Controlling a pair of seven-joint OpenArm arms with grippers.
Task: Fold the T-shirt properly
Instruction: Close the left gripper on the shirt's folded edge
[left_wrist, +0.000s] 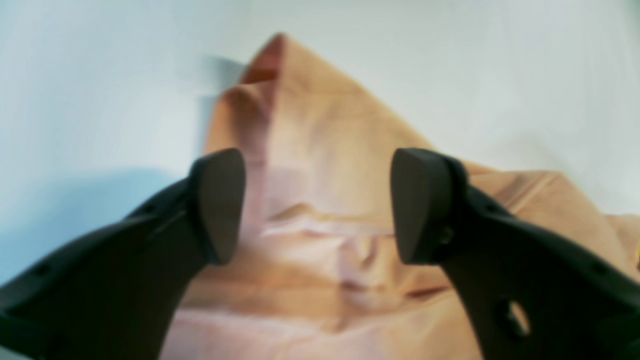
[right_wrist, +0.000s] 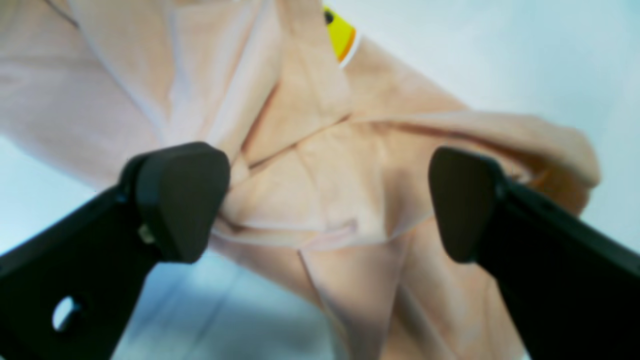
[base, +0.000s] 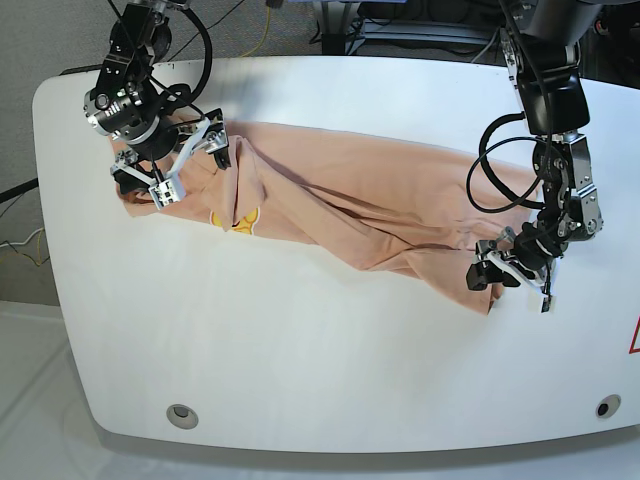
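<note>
White table (base: 300, 350) with rounded corners carries the load; surface smooth and matte. Two round fittings are set into the near edge, one near the left corner (base: 181, 413) and one near the right corner (base: 601, 406). A red marking (base: 634, 338) shows at the right edge, cut off by the frame.

Lying directly on the table: the T-shirt (base: 350, 215), peach-coloured, bunched and twisted into a long diagonal band from upper left to lower right. A small yellow print (base: 235, 219) is visible near its left end.
</note>
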